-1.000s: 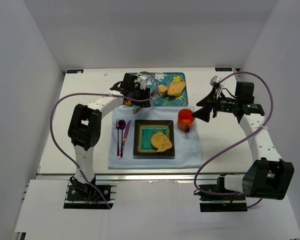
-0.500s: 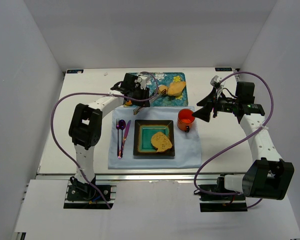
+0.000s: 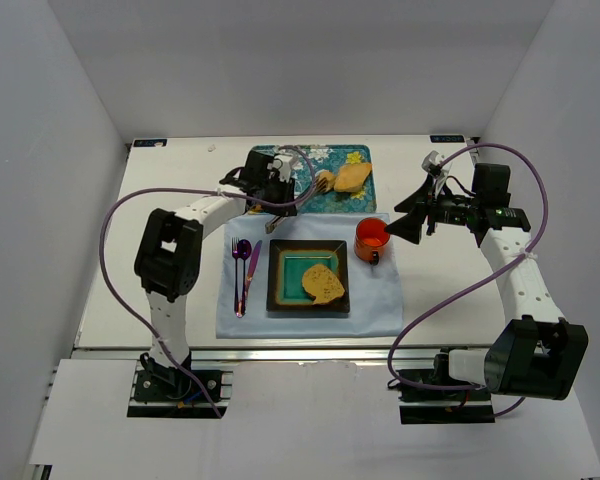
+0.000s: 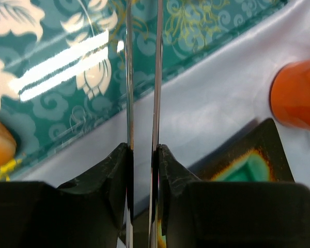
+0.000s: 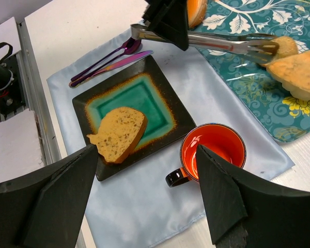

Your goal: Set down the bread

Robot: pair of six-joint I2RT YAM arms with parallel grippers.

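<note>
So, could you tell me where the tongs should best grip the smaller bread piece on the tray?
Probably the exposed left end of the smaller bread piece, coming from the left, where the tongs point at it. The larger bread piece lies close on its right, so that side looks blocked.
</note>
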